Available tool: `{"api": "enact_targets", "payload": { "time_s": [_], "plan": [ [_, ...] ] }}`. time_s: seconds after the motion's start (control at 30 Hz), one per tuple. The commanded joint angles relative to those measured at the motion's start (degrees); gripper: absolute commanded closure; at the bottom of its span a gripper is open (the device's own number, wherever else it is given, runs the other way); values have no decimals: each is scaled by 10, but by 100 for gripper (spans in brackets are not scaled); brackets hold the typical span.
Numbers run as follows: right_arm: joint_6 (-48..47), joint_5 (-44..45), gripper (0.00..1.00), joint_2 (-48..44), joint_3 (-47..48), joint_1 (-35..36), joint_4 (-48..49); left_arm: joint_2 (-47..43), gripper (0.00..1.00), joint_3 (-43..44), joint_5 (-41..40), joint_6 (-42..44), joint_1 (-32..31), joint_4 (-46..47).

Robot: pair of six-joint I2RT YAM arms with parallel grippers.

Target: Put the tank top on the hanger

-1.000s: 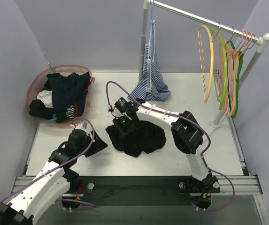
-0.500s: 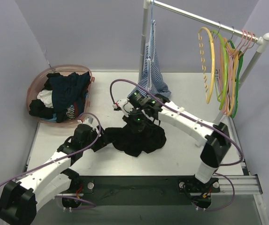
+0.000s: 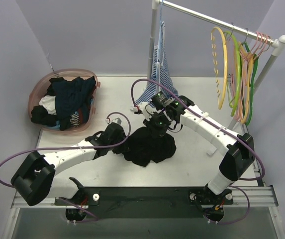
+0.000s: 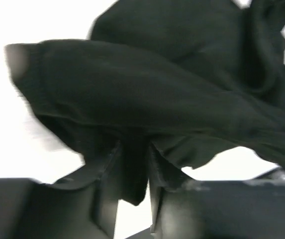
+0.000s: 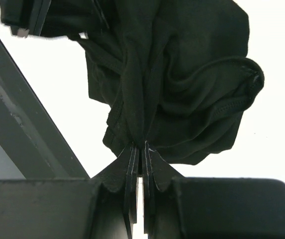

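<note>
The white table spreads out from my bases, and the clothes rail stands across its far right corner. The tank top lies crumpled in a black heap on the middle of the table, between my two grippers. The hanger, yellow, hangs from the rail well apart from the heap, leftmost beside the green and orange hangers.

My right gripper is pinched almost fully closed on a fold at the heap's far edge, and the cloth bunches straight out from the fingertips. My left gripper is at the heap's left edge. That wrist view is blurred, but a flap of the black fabric seems to lie in the narrowing gap between my fingers, not yet clamped, with the rest of the garment draped just beyond them.
</note>
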Motion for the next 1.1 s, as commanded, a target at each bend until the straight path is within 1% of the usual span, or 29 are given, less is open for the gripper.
{"api": "enact_targets", "payload": {
  "time_s": [0.0, 0.07, 0.1, 0.17, 0.2, 0.23, 0.27, 0.3, 0.37, 0.4, 0.53, 0.63, 0.67, 0.73, 0.83, 0.87, 0.9, 0.93, 0.97, 1.0, 1.07],
  "plan": [
    [-32, -9, 100, -32, 24, -4, -43, -10, 77, 24, -51, 28, -7, -52],
    [-52, -15, 100, -36, 53, -6, -60, -32, 92, 28, -52, 46, -7, -76],
    [-65, -21, 100, -38, 67, -10, -85, -62, 100, 38, -61, 53, -6, -89],
    [-101, -46, 100, -41, 89, -15, -103, -104, 100, 56, -75, 78, -7, -136],
    [-116, -54, 100, -48, 109, -18, -118, -152, 100, 64, -91, 87, -6, -153],
    [-140, -61, 100, -52, 118, -22, -125, -176, 100, 88, -97, 100, -5, -183],
    [-152, -60, 100, -57, 129, -24, -132, -201, 100, 100, -104, 121, -5, -196],
    [-162, -64, 100, -65, 160, -28, -147, -249, 100, 113, -113, 131, -3, -206],
    [-187, -97, 100, -72, 190, -44, -168, -296, 100, 142, -114, 161, -1, -218],
    [-192, -106, 100, -82, 201, -50, -181, -338, 100, 150, -107, 172, 0, -217],
    [-192, -146, 100, -117, 252, -69, -201, -409, 100, 199, -86, 217, 1, -199],
    [-180, -191, 100, -142, 272, -112, -204, -418, 100, 255, -70, 239, 1, -194],
    [-176, -201, 100, -147, 277, -138, -201, -415, 100, 280, -67, 245, 1, -194],
    [-166, -208, 100, -161, 274, -150, -197, -398, 100, 297, -61, 254, 1, -199],
    [-131, -163, 100, -173, 216, -151, -160, -372, 100, 283, -55, 257, 0, -193],
    [-124, -147, 100, -174, 180, -150, -138, -362, 100, 270, -43, 256, 0, -184],
    [-110, -130, 100, -177, 156, -150, -124, -360, 100, 234, -37, 254, 0, -159],
    [-88, -100, 100, -179, 135, -151, -110, -358, 100, 217, -33, 241, 1, -144],
    [-81, -87, 100, -181, 91, -150, -86, -355, 100, 198, -30, 234, 2, -130],
    [-71, -76, 100, -185, 72, -150, -74, -353, 100, 155, -30, 227, 1, -101],
    [-52, -46, 100, -190, 32, -151, -43, -344, 100, 115, -33, 201, 1, -80]
  ]
}}
